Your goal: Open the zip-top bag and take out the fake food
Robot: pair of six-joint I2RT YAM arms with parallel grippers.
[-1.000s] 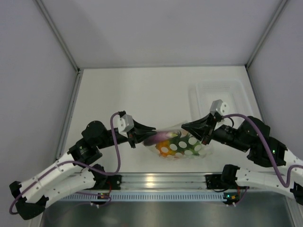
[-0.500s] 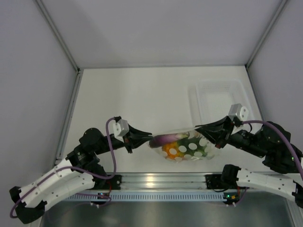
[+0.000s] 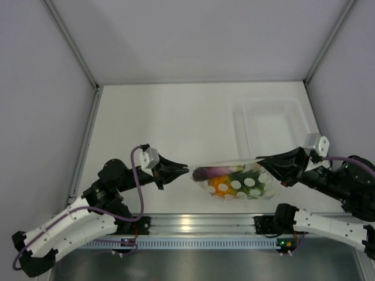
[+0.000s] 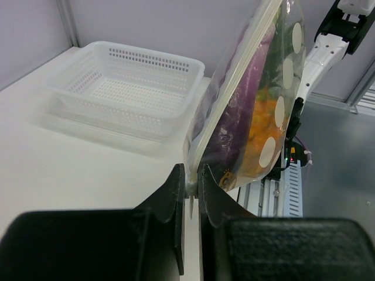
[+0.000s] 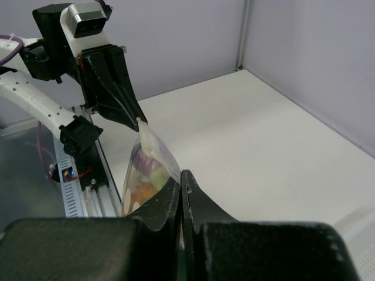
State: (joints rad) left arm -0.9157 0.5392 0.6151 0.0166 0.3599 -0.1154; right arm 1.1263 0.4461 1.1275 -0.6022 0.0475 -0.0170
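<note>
Two grippers are pinching opposite ends of the zip-top bag (image 3: 234,181): the left gripper (image 3: 186,168) is clamping its left corner and the right gripper (image 3: 262,159) its right end, with both sets of jaws nearly closed on the film. The bag is being held stretched along the counter's (image 3: 164,117) near edge, right of centre. Open surface is lying toward the far edge, and a tray (image 3: 269,126) is occupying the right side. Walls are enclosing three sides. The fake food (image 3: 222,186) is showing only as purple, orange and green blurs.
</note>
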